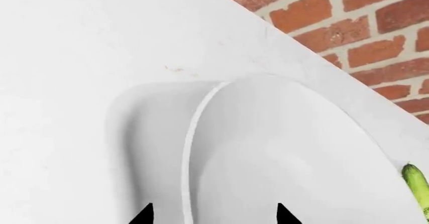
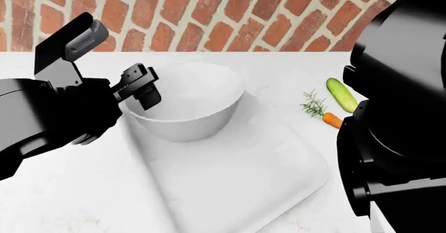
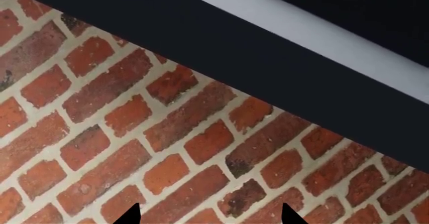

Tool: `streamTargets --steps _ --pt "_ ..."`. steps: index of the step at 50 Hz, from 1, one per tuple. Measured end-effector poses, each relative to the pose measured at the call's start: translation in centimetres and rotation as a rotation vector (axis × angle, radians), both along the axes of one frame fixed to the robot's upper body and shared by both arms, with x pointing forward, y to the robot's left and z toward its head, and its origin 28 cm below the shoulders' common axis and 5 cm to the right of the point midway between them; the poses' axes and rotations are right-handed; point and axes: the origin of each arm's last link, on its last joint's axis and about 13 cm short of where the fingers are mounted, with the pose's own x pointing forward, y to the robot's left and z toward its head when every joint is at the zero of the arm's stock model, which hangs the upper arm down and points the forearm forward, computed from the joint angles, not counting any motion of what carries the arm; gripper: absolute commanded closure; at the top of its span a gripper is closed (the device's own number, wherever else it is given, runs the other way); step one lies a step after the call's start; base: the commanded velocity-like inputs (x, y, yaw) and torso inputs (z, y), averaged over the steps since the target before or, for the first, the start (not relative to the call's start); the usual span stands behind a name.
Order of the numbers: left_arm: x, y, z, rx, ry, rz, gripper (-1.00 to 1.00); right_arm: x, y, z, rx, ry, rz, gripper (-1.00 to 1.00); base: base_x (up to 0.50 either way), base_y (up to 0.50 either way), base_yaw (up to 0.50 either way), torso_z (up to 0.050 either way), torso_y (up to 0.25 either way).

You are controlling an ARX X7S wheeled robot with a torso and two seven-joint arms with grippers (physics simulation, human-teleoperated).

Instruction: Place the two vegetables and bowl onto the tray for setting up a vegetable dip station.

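Note:
The white bowl [image 2: 188, 113] stands at the far end of the white tray [image 2: 244, 191]. My left gripper [image 2: 141, 89] is at the bowl's left rim. In the left wrist view its open gripper [image 1: 214, 215] straddles the rim of the bowl [image 1: 295, 153] without closing on it, with the tray [image 1: 147, 148] beneath. The green cucumber [image 2: 341, 94] and the orange carrot [image 2: 332, 119] with green leaves lie on the counter right of the tray. The cucumber's end also shows in the left wrist view [image 1: 417, 181]. My right gripper [image 3: 209, 215] is open, empty and faces the brick wall.
A red brick wall [image 2: 230, 13] runs along the back of the white counter [image 2: 62, 191]. My right arm [image 2: 397, 113] fills the right side of the head view, close to the carrot and cucumber.

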Motion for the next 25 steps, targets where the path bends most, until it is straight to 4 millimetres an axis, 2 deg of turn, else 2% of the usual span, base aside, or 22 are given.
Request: streamTargets --steps 13,25 --pt "0.1 0.1 0.4 0.014 -0.019 0.012 -1.00 0.0 0.0 0.0 0.001 -0.002 0.000 -1.00 0.00 0.00 0.00 0.000 0.000" --pt "0.0 0.3 3.1 0.086 -0.205 0.025 -1.00 -0.1 -0.1 0.1 0.003 -0.005 0.000 -1.00 0.00 0.00 0.00 0.002 0.000"
